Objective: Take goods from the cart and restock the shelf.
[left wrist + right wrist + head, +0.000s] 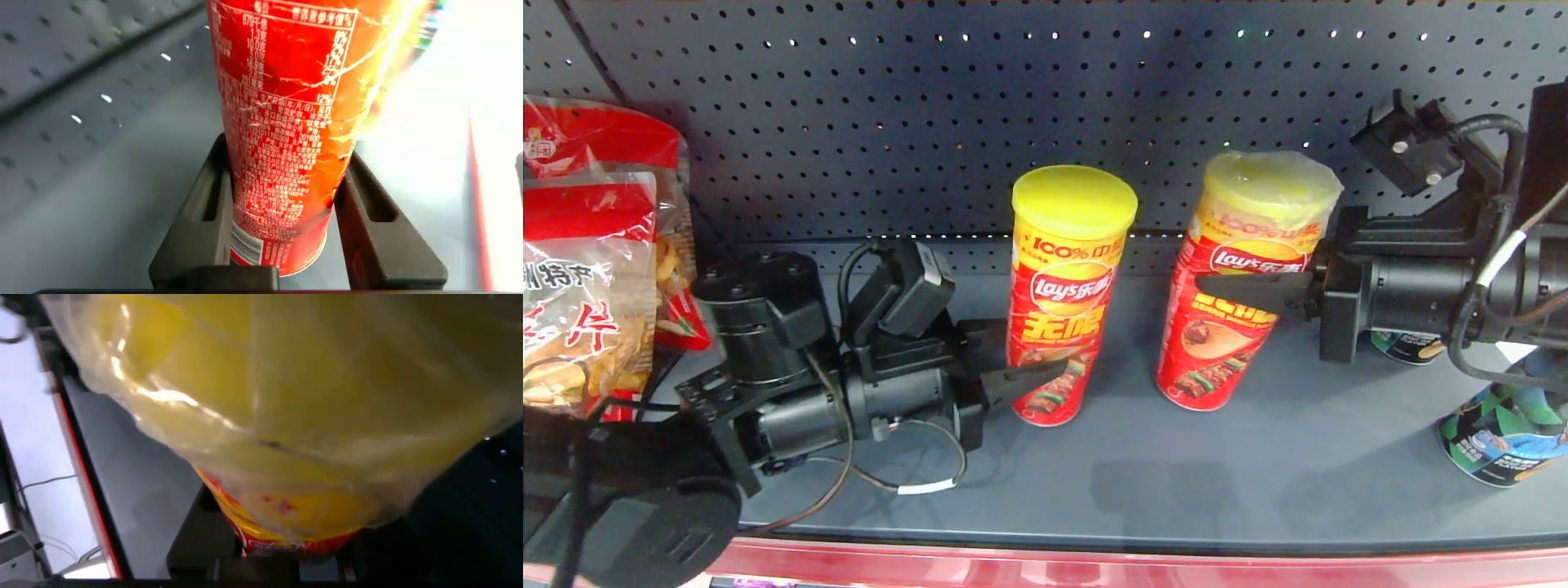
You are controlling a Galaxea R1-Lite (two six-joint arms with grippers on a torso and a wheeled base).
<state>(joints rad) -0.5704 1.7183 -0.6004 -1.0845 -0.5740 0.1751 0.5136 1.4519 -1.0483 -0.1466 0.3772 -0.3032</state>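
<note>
Landmark: the left can (1066, 302), a red chip tube with a yellow lid, standing upright on the grey shelf (1176, 482). Every place below is given from it.

Left gripper (1049, 371): you have it low on the left can, near the base. In the left wrist view its two black fingers (200, 220) sit one on each side of the tube and press against the wall, closed on the can.

Right can (1241, 286): a second red tube to the right of the left can, near it but apart, with bare shelf between them. It leans, its top tipped away from the left can. Clear plastic film is bunched over its yellow lid. You cannot tell whether its base rests on the shelf.

Right gripper (1217, 282): it comes in from the side of the right can that faces away from the left can. One black finger crosses the front of that tube about halfway up, and the grip is closed around it.

Pegboard (931, 106): a dark perforated back wall, straight behind the left can.

Snack bags (588, 245): red and clear packets, well to the left of the left can, past your left arm.

Dark cans (1503, 433): green and blue printed tins far to the right of the left can, beyond the right can and partly hidden by your right arm.

Red lip (1094, 567): the shelf's front edge, in front of the left can.
</note>
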